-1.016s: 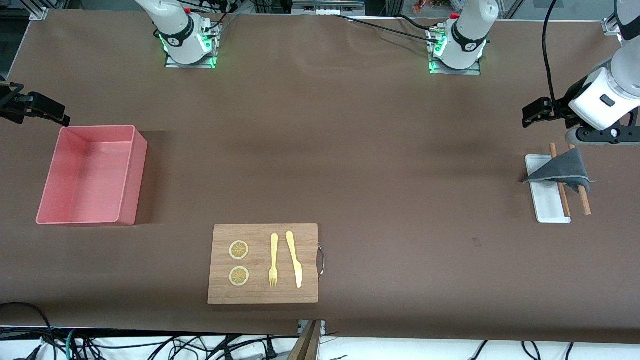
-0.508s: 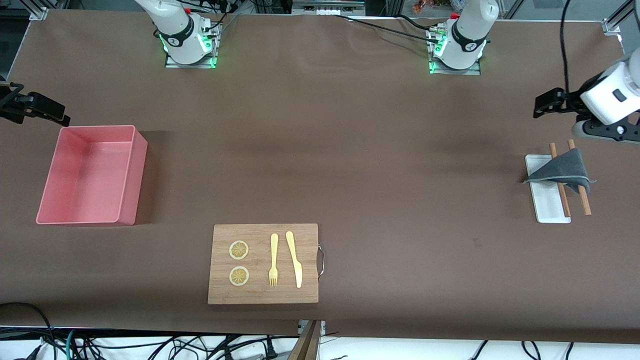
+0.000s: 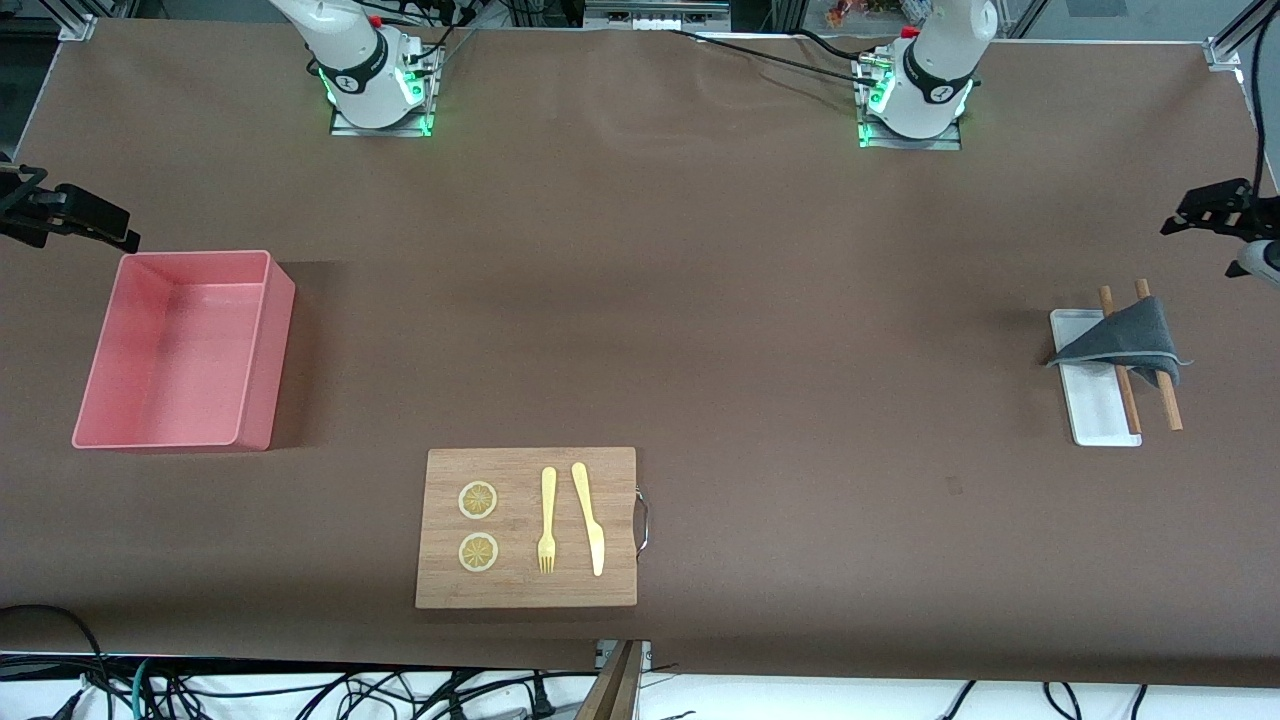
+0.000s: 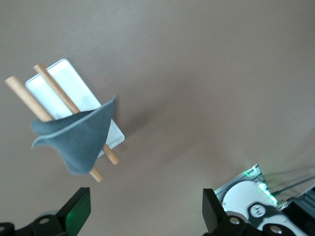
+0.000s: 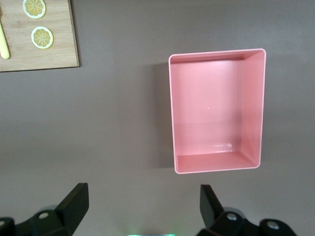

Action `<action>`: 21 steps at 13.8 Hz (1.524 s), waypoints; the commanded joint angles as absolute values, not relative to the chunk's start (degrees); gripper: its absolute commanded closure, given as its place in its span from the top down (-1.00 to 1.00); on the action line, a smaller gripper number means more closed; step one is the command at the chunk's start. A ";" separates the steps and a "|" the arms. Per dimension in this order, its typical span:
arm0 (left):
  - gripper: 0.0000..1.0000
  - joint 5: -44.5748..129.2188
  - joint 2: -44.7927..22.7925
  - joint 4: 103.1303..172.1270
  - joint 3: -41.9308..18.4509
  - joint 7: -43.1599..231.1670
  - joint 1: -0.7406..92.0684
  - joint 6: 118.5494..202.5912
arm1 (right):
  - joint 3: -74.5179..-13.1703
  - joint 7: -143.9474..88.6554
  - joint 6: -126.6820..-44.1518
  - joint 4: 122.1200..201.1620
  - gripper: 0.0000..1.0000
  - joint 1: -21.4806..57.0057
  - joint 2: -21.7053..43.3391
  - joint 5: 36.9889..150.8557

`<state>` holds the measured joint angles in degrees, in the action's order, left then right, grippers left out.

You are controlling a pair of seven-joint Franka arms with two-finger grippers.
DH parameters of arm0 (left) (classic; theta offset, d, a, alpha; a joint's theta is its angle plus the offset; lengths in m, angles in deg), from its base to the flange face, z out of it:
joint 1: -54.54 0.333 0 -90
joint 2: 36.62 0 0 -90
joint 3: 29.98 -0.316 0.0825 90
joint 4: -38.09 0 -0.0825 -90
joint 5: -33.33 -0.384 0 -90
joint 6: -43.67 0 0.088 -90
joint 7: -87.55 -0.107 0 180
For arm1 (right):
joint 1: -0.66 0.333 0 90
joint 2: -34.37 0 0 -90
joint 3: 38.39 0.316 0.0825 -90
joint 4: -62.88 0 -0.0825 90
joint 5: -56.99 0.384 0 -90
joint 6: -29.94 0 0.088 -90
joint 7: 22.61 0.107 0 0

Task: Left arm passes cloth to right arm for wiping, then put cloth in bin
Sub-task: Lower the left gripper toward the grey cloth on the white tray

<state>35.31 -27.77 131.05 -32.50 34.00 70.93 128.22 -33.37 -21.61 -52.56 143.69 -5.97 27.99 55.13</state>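
- Now the left gripper [image 3: 1200, 212] hangs empty with its jaws spread wide, up in the air at the left arm's end of the table, over bare tabletop beside the cloth [image 3: 1125, 340] rather than above it.
- That cloth is draped in a tented peak over 2 wooden sticks [image 3: 1160, 385] that lie across a small white tray [image 3: 1090, 405]; a descent that closes low could pinch a stick along with the fabric and drag it or the tray.
- Only the raised fold offers a clean pinch, so a shallow bite may let the soft fabric slip out on the lift.
- Meanwhile the right gripper [image 3: 85, 215] waits, fingers apart, above the table just beside the empty bin [image 3: 255, 350].
- Handover would probably happen well away from both, near the wooden board [image 3: 525, 590]; a loosely hanging cloth could be missed there.
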 commanded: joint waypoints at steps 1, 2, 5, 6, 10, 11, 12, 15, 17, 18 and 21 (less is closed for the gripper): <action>1.00 40.61 -21.96 129.06 -32.00 19.05 79.11 130.23 | -33.39 -21.30 -52.15 142.25 1.00 -6.19 27.43 56.20; 1.00 41.58 -19.94 129.06 -32.00 13.43 81.84 131.11 | -33.39 -21.30 -52.15 142.25 1.00 -6.19 27.43 56.20; 1.00 49.56 -12.13 126.79 -31.91 -3.10 87.75 133.84 | -33.39 -21.29 -52.15 142.25 1.00 -6.19 27.43 56.20; 1.00 50.55 -9.49 124.25 -31.91 -7.24 88.20 134.11 | -33.39 -21.21 -52.15 142.25 1.00 -6.19 27.43 56.20; 1.00 54.41 0.01 116.86 -31.91 -18.77 93.11 134.29 | -33.39 -21.21 -52.24 142.25 1.00 -6.19 27.16 56.29; 1.00 56.08 2.03 114.84 -31.91 -20.53 93.82 134.29 | -33.39 -21.21 -52.24 142.16 1.00 -6.19 27.16 56.29; 1.00 57.22 3.18 112.47 -31.91 -21.94 93.83 134.29 | -33.39 -21.21 -52.24 142.16 1.00 -6.19 27.16 56.29; 1.00 58.55 4.42 110.86 -31.74 -23.71 93.82 134.29 | -33.39 -21.21 -52.24 142.16 1.00 -6.19 27.07 56.28; 1.00 58.64 6.35 110.34 -31.74 -26.69 94.79 134.37 | -33.39 -21.21 -52.24 142.16 1.00 -6.19 26.99 56.29; 1.00 58.73 7.23 109.56 -31.74 -27.23 94.79 134.29 | -33.39 -21.21 -52.24 142.16 1.00 -6.19 27.07 56.29; 0.75 62.76 8.64 108.67 -31.56 -29.69 94.79 134.29 | -34.00 -21.29 -52.15 142.16 1.00 -6.28 27.07 56.28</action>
